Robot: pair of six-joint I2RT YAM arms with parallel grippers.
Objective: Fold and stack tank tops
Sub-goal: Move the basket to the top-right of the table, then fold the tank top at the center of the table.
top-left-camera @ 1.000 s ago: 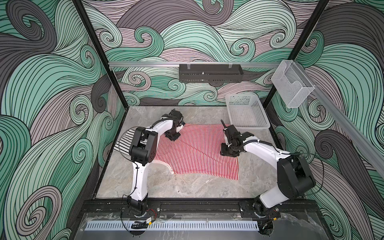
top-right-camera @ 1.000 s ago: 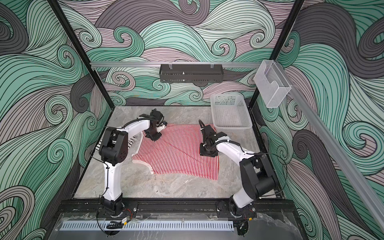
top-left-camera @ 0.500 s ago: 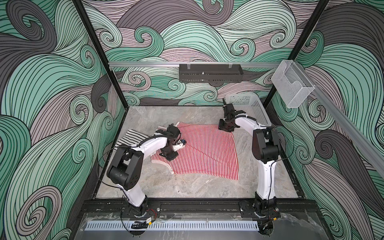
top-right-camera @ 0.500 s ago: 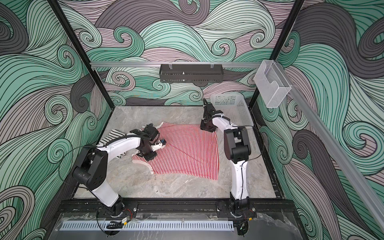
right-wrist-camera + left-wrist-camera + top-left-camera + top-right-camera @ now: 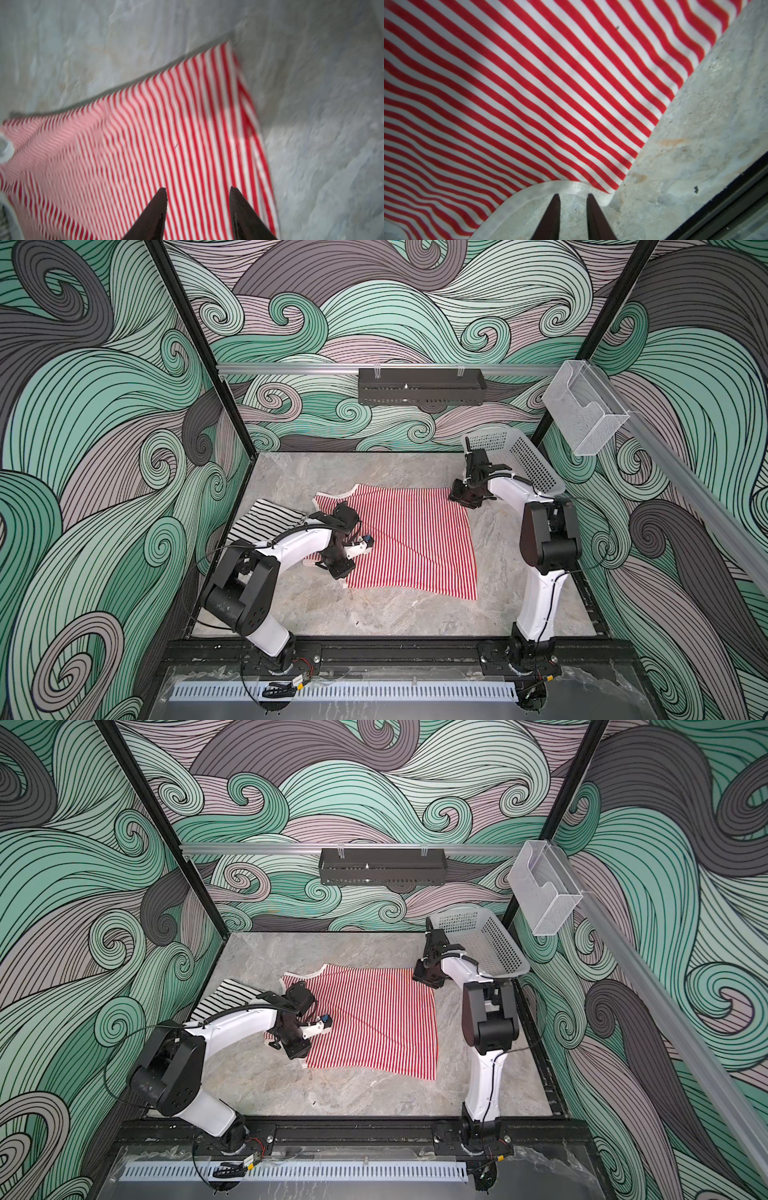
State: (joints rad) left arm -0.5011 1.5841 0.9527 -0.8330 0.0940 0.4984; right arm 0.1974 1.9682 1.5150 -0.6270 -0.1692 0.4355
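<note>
The red-and-white tank top (image 5: pixel 415 543) lies spread flat mid-tabletop (image 5: pixel 374 614), the black-and-white tank top (image 5: pixel 266 518) folded by the left edge. The left gripper (image 5: pixel 573 196), jaws narrowly apart and empty, sits just beside the red top's white armhole trim. The right gripper (image 5: pixel 198 189), jaws wider, empty, hangs over its far-right corner.

Folded top (image 5: pixel 266 520) lies left of, perhaps touching, spread top (image 5: pixel 415 543); basket (image 5: pixel 530 466) behind-right.

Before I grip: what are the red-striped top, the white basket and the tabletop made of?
Red-striped top: soft fabric, probably knit, matte; it ripples and has a sewn white trim. White basket: likely moulded plastic, with walls perforated in even rows. Tabletop: smooth grey veined marble look; whether stone or printed laminate, cannot tell.
</note>
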